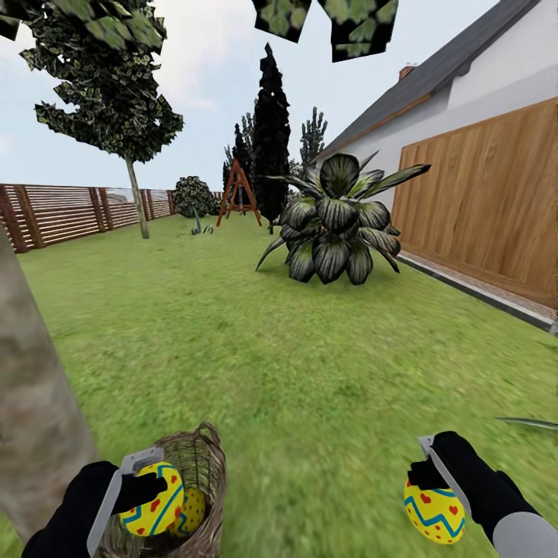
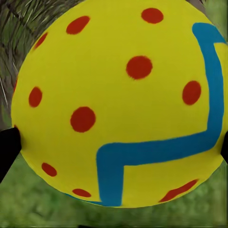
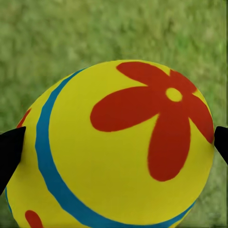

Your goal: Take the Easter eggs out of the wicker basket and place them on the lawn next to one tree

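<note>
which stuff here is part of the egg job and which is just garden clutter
Part of the job:
- egg in left gripper
- egg in right gripper
- third egg, in the wicker basket

Just there:
- tree trunk
- lawn
- big leafy plant
- red ladder frame
- slat fence
- house

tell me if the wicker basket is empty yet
Not empty. In the head view one Easter egg still sits inside the wicker basket, behind the egg held in the left gripper; the right gripper holds another.
</note>
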Controlling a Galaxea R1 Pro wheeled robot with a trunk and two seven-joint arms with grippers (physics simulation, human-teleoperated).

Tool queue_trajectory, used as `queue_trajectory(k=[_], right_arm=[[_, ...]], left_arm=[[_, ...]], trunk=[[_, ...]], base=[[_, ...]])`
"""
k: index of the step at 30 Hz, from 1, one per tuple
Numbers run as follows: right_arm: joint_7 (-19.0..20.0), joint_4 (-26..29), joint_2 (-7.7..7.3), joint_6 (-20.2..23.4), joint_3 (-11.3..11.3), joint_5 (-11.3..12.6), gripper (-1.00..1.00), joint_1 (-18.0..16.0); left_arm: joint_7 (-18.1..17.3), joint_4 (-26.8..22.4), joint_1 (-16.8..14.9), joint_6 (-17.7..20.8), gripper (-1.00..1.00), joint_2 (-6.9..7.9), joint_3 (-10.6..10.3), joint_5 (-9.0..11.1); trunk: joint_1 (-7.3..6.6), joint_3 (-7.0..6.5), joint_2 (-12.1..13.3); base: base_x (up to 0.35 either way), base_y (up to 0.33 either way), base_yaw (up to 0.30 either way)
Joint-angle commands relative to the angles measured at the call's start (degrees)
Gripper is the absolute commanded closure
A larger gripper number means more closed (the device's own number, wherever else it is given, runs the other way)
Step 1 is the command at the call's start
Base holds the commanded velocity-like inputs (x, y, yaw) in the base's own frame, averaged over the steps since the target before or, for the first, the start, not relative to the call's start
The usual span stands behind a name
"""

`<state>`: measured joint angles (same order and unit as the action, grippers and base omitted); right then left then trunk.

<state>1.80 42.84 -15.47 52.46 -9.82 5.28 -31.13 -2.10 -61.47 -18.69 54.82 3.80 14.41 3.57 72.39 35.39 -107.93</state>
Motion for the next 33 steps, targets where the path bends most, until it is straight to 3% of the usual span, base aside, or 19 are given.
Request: queue_trajectory(k=[1,13,25,33], right_arm=[[-0.22,0.05,-0.07,0.19,-0.28,0.52,1.00,-0.04],[-0.22,-0.04,0.71,0.19,-0.28,0.52,1.00,-0.05],[-0.22,-0.04,0.71,0.19,-0.29,0.52,1.00,-0.03],[-0.22,-0.04,0.71,0.19,-0.29,0.52,1.00,-0.06]], left_arm=[[-0.01,-0.06,-0.03,0.29,1.00,-0.02,0.09,0.30],[-0.01,-0.07,-0.03,0.25,1.00,-0.02,0.14,0.60],[-0.17,-0.13,-0.03,0.37,1.00,-0.11,0.27,0.74],[-2.19,-0.14,-0.03,0.38,1.00,-0.38,0.36,0.65]], trunk=[[-0.26,-0.12,0.38],[-2.90,-2.27,5.19],[-5.53,-4.43,10.01],[-7.29,-5.86,13.21]], base=[[-0.281,-0.173,0.000],[-0.315,-0.024,0.000],[-0.297,0.162,0.000],[-0.284,0.185,0.000]])
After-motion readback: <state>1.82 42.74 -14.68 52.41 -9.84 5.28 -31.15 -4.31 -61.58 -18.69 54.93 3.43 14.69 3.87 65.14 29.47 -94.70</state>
